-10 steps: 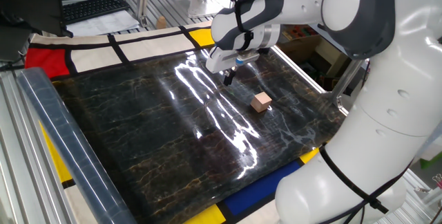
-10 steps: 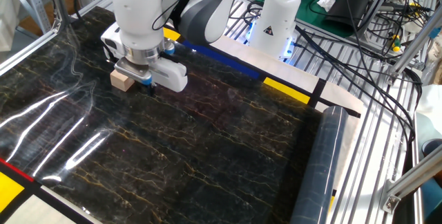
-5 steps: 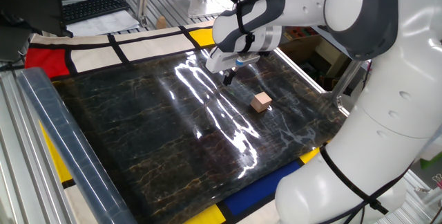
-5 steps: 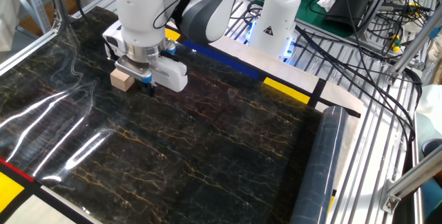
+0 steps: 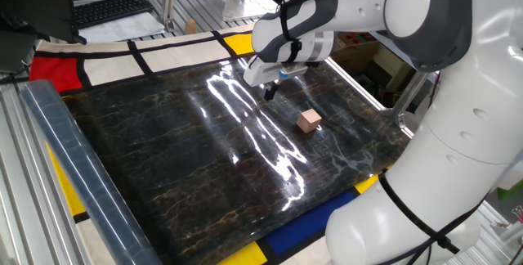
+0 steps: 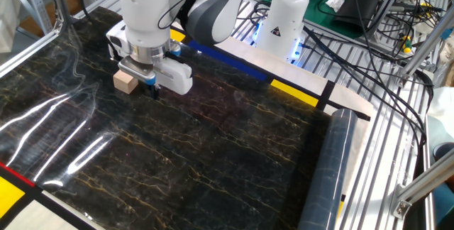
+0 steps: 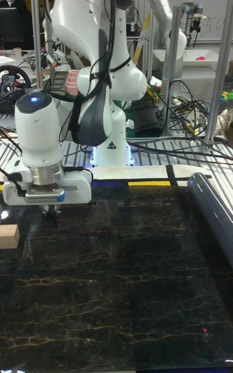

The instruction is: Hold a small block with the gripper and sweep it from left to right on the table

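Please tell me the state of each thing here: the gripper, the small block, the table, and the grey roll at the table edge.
gripper: above the table, holding nothing, apart from the block; shut.
small block: lying flat on the table, not grasped.
table: glossy black sheet, strong light reflections.
grey roll: lying along the table's edge.

The letters 'gra' can be read on the whiteboard — also a warning triangle sign on the robot base (image 6: 277,30), wording too small.
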### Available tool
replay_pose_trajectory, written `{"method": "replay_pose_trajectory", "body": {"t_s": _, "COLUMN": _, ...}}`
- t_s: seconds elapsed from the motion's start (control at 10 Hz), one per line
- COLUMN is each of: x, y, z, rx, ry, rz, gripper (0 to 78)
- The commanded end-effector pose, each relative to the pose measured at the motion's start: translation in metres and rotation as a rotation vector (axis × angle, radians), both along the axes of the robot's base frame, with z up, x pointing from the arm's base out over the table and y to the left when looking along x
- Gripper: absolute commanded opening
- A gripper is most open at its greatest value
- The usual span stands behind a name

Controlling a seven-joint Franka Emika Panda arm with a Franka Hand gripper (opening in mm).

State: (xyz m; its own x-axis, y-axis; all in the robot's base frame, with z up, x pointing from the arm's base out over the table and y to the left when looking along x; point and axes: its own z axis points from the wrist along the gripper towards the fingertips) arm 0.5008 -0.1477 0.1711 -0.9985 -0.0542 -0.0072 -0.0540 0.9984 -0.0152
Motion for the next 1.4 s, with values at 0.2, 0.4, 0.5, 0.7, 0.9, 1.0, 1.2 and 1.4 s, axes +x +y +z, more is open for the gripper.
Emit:
{"method": "replay_pose_trajectory", "body": {"t_s": 0.2, "x": 0.001, "y": 0.0, "z": 0.001, "rx": -0.006, "ry": 0.023, "rz": 0.067, "gripper": 0.0}}
{"method": "replay_pose_trajectory", "body": {"t_s": 0.4, "x": 0.001, "y": 0.0, "z": 0.001, "rx": -0.001, "ry": 0.018, "rz": 0.072, "gripper": 0.0}}
{"method": "replay_pose_trajectory", "body": {"t_s": 0.5, "x": 0.001, "y": 0.0, "z": 0.001, "rx": -0.006, "ry": 0.014, "rz": 0.099, "gripper": 0.0}}
{"method": "replay_pose_trajectory", "body": {"t_s": 0.7, "x": 0.001, "y": -0.012, "z": -0.003, "rx": -0.004, "ry": 0.014, "rz": 0.118, "gripper": 0.0}}
{"method": "replay_pose_trajectory", "body": {"t_s": 0.9, "x": -0.003, "y": -0.056, "z": -0.016, "rx": 0.0, "ry": 0.009, "rz": 0.13, "gripper": 0.0}}
{"method": "replay_pose_trajectory", "body": {"t_s": 1.0, "x": -0.007, "y": -0.066, "z": -0.017, "rx": 0.0, "ry": 0.013, "rz": 0.12, "gripper": 0.0}}
{"method": "replay_pose_trajectory", "body": {"t_s": 1.2, "x": -0.035, "y": -0.087, "z": -0.013, "rx": -0.006, "ry": 0.022, "rz": 0.068, "gripper": 0.0}}
{"method": "replay_pose_trajectory", "body": {"t_s": 1.4, "x": -0.059, "y": -0.1, "z": -0.004, "rx": -0.006, "ry": 0.038, "rz": 0.034, "gripper": 0.0}}
